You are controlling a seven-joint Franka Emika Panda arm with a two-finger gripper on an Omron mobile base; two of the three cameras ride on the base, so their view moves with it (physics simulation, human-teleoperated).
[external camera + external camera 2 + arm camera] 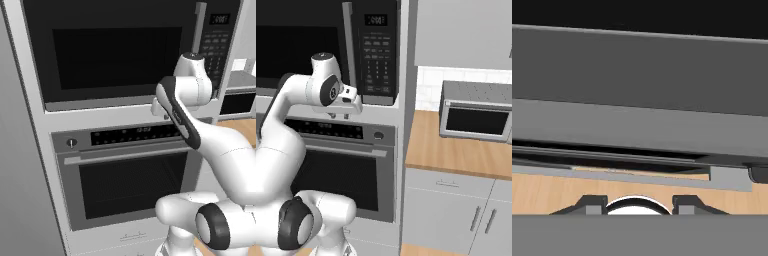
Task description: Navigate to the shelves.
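The white shelves are out of view. My gripper [338, 116] hangs in front of the built-in microwave's lower edge, just above the wall oven's control panel. Its two dark fingertips [594, 204] stand apart with nothing held between them, so it is open. The hand view looks down the grey oven front [637, 125] to the wooden floor [542, 192].
A tall white column holds a black microwave [115, 50] above a grey wall oven [125, 185], close in front of the base. To the right run a wooden countertop [456, 150] with a grey toaster oven [476, 117], grey handled cabinets [456, 210] below and a grey upper cabinet [466, 30].
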